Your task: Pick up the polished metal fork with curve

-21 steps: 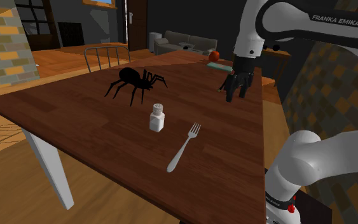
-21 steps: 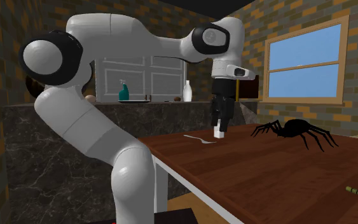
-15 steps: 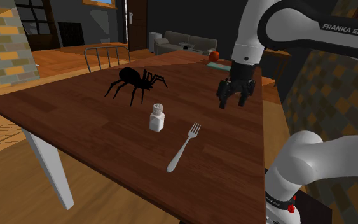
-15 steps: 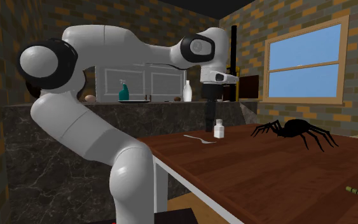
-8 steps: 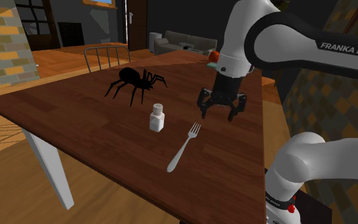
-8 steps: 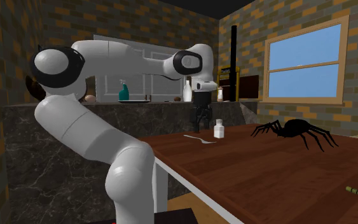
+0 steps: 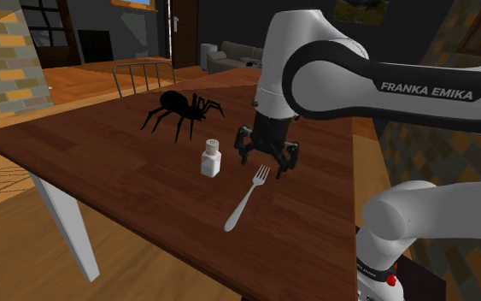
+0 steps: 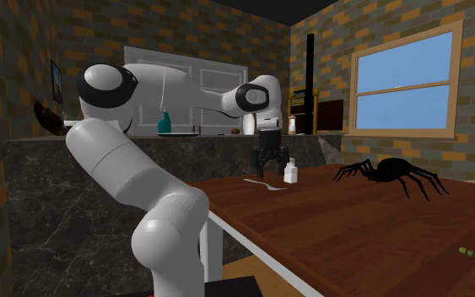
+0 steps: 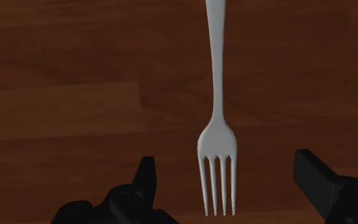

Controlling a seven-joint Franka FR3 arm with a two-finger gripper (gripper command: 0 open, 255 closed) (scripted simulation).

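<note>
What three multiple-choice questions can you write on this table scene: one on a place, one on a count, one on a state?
1. In the shoulder view, on which side of the white shaker does the fork lie?
A) left
B) right
C) behind it

2. How many tines has the fork?
A) two
B) three
C) four

3. The gripper is:
A) open above the tines
B) shut on the fork
C) shut on the shaker

Answers:
1 B, the fork lies to the right of the shaker.
2 C, the wrist view shows four tines.
3 A, the fingers stand apart with the tines between them, untouched.
</note>
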